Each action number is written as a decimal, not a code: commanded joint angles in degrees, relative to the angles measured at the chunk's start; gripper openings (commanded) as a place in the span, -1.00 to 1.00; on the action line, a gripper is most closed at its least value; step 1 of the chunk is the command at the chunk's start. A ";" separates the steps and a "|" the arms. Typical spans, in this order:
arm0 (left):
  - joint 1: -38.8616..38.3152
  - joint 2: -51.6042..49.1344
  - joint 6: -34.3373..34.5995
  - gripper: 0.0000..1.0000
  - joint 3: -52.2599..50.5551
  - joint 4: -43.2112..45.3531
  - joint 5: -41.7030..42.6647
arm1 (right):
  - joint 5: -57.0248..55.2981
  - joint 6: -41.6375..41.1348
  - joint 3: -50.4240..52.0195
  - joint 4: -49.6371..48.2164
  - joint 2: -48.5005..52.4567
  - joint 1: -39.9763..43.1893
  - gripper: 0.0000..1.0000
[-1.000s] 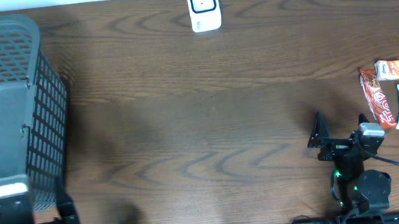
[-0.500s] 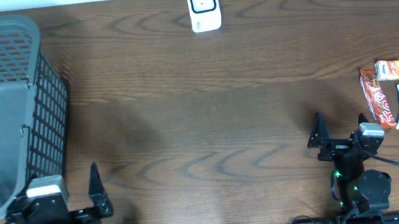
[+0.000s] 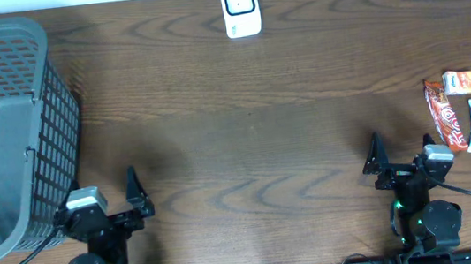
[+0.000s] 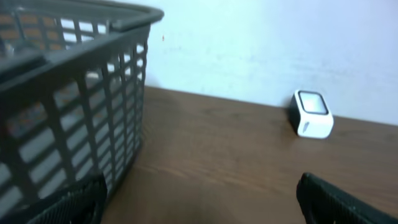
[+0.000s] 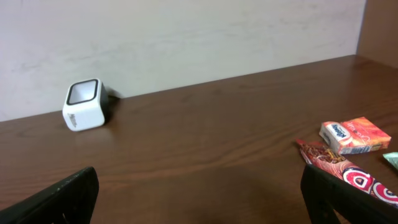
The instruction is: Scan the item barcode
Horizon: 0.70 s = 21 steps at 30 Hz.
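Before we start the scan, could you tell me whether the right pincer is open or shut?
Open: the right pincer has its fingers wide apart, nothing between them.

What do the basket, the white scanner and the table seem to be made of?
Basket: likely matte grey plastic, moulded lattice walls.
Scanner: probably glossy white plastic, smooth rounded shell with a dark window.
Table: dark wood or wood-look laminate; grain shows, which one is unclear.
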<state>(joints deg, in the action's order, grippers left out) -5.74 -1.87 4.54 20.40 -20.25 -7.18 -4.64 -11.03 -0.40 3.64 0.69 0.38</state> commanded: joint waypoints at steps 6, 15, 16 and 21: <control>0.74 1.77 0.66 0.96 -8.72 4.55 -1.01 | 0.07 0.83 0.09 0.24 -0.31 -0.48 0.99; 2.69 1.77 -0.48 0.96 -13.94 6.69 -1.05 | 0.07 0.83 0.09 0.24 -0.31 -0.48 0.98; 2.69 1.77 -0.76 0.96 -14.43 6.69 -1.05 | 0.07 0.83 0.09 0.24 -0.31 -0.48 0.98; 2.69 1.79 -1.07 0.96 -16.55 7.76 -1.05 | 0.07 0.83 0.09 0.24 -0.31 -0.48 0.98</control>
<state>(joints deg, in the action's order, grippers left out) -3.38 -0.58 4.45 5.58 -12.78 -7.66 -4.64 -11.03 -0.40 3.66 0.69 0.38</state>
